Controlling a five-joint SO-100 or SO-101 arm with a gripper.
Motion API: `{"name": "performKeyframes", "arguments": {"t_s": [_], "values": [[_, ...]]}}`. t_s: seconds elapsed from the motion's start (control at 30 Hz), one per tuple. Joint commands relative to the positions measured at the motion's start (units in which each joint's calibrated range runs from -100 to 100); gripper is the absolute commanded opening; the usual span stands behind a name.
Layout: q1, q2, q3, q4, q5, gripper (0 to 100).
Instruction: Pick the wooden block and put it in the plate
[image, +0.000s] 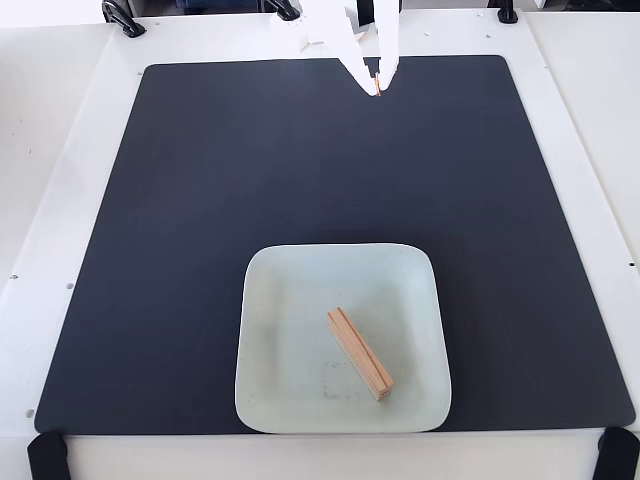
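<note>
The wooden block (358, 352), a small tan bar with darker striped edge, lies diagonally inside the plate (285, 290), right of its centre. The pale mint square plate sits on the near middle of the black mat. My white gripper (379, 87) hangs at the far edge of the mat, well away from the plate. Its fingertips meet at a point and hold nothing.
A large black mat (200, 200) covers the white table (50, 150). Black clamps (122, 18) sit at the table's far edge and black straps (47, 456) at the near corners. A faint smudge (335, 380) marks the plate's floor.
</note>
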Motion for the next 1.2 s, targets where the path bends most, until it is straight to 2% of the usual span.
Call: {"name": "performKeyframes", "arguments": {"t_s": [0.0, 0.2, 0.4, 0.63, 0.77, 1.0, 1.17], "values": [[-1.13, -11.22, 6.32, 2.13, -0.39, 1], [-1.58, -18.17, 5.87, 20.51, -0.02, 1], [-5.05, -28.68, 5.78, 47.11, -0.02, 1], [-3.93, -28.93, 5.78, 68.14, 0.04, 1], [1.22, -29.10, 5.78, 74.86, 0.68, 1], [10.52, -29.10, 5.78, 75.04, 1.90, 1], [11.75, -29.10, 5.78, 75.04, 1.74, 1]]}}
